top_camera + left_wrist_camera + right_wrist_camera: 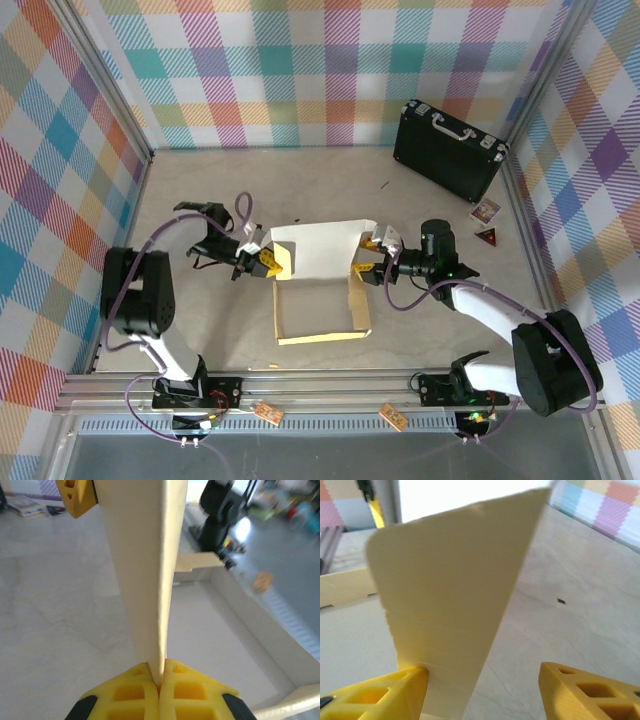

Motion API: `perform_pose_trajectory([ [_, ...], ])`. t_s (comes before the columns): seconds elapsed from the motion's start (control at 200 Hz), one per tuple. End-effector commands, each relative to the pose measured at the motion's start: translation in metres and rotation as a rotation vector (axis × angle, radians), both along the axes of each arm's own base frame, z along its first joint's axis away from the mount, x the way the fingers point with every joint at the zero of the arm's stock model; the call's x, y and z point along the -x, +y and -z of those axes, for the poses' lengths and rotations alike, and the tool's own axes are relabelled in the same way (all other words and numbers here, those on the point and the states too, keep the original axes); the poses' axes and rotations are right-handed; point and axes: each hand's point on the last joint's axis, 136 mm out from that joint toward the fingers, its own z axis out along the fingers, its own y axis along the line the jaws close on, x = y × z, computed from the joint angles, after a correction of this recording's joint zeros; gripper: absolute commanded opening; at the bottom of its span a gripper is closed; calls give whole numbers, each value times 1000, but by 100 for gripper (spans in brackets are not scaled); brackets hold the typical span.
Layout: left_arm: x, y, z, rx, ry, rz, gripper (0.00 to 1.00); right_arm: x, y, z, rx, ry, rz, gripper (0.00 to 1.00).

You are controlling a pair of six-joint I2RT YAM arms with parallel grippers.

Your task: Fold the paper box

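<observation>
Middle of the table (200,200), the paper box (318,262) sits half-folded with its back panel standing up, and a black briefcase (447,150) is off at its 1 o'clock. At the box's 9 o'clock the left gripper (159,687) is pinched tight on a flap edge. At 3 o'clock the right gripper (484,690) has its fingers apart, one touching the other flap.

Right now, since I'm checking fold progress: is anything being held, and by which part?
The left gripper pinches the paper box by the edge of an upright flap. The right gripper is open, straddling another flap without clamping it.
</observation>
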Motion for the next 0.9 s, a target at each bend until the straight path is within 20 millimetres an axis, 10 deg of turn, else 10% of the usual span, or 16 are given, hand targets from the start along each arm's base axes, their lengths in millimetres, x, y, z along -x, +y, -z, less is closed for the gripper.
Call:
perform_pose_trajectory([
  [0.0, 5, -9, -47, 277, -169, 7, 0, 23, 21, -31, -90, -77, -197, 59],
  [0.39, 1, -9, -44, 287, -159, -19, 0, 20, 31, -35, -108, -60, -217, 43],
  [0.525, 1, -9, -44, 291, -162, -23, 0, 17, 35, -36, -111, -61, -217, 0],
  [0.895, -4, -5, -42, 295, -158, -49, 0, 0, 28, -40, -63, -174, -81, 0],
])
